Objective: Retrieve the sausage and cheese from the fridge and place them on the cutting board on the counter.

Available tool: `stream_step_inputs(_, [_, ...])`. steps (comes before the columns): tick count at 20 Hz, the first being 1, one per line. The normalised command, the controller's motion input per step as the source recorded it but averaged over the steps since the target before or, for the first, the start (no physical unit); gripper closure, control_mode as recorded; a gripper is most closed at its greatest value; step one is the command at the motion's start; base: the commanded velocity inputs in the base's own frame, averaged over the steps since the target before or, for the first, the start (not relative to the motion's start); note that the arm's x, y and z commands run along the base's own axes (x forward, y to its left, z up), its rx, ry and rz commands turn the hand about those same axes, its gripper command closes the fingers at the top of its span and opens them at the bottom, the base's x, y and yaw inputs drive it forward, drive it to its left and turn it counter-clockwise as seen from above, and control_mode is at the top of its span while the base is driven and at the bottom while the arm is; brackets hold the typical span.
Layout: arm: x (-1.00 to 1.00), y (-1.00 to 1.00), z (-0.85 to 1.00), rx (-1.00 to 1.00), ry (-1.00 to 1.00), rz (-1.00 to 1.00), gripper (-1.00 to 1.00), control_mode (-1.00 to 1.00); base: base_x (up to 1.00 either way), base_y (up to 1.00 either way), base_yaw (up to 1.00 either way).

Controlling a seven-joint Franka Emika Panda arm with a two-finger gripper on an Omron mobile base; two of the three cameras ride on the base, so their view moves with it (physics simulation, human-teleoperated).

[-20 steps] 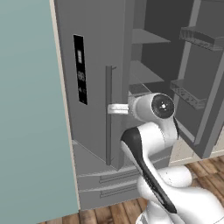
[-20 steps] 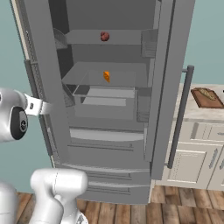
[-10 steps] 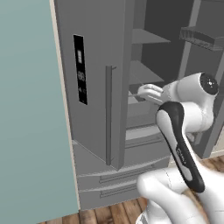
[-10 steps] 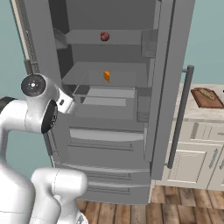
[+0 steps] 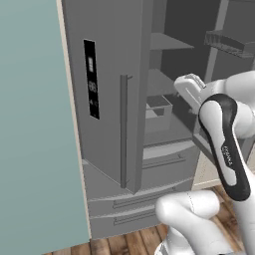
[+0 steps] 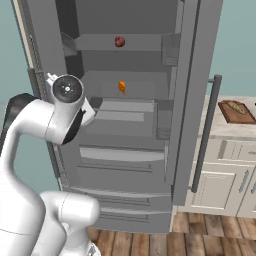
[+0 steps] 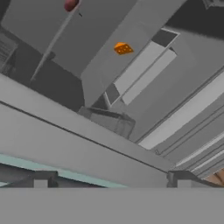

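The fridge (image 6: 125,150) stands with both doors open. A reddish-brown sausage (image 6: 119,41) lies on an upper shelf, also seen as the sausage (image 7: 71,4) at the top edge of the hand view. The orange cheese (image 6: 122,87) sits on the shelf below; the cheese (image 7: 123,48) is far ahead of the fingers. My gripper (image 7: 109,181) is open with nothing between its fingertips (image 7: 41,179). It hovers in front of the fridge opening, left of the shelves. The cutting board (image 6: 236,111) rests on the counter (image 6: 225,131) at the right.
The left door (image 5: 104,89) with its bar handle (image 5: 123,129) swings out beside my arm. The right door (image 6: 192,75) and its long handle (image 6: 202,135) stand between the fridge interior and the counter. Door bins (image 6: 171,49) and lower drawers (image 6: 120,155) line the fridge.
My arm has swung away from the left door's handle toward the fridge opening. The jaws have spread wider. The doors, sausage and cheese have stayed put.
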Motion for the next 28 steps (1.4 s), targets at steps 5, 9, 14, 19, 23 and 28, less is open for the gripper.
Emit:
stream_step_inputs(5, [0.31, 0.0, 0.01, 0.25, 0.09, -0.14, -1.0, -1.0, 0.0, 0.0, 0.0])
stream_step_inputs(9, [0.38, 0.0, 0.0, 0.28, 0.11, -0.14, -1.0, -1.0, 0.0, 0.0, 0.0])
stream_step_inputs(14, [0.52, 0.07, -0.06, 0.28, 0.07, -0.05, -1.0, -1.0, 0.0, 0.0, 0.0])
stream_step_inputs(19, [0.53, 0.25, -0.07, 0.23, 0.03, 0.0, -1.0, -1.0, 0.0, 0.0, 0.0])
stream_step_inputs(23, [0.3, 0.36, 0.0, 0.12, 0.0, 0.01, -1.0, -1.0, 0.0, 0.0, 0.0])
stream_step_inputs(28, [0.03, 0.48, 0.0, 0.01, 0.0, 0.04, -1.0, -1.0, 0.0, 0.0, 0.0])
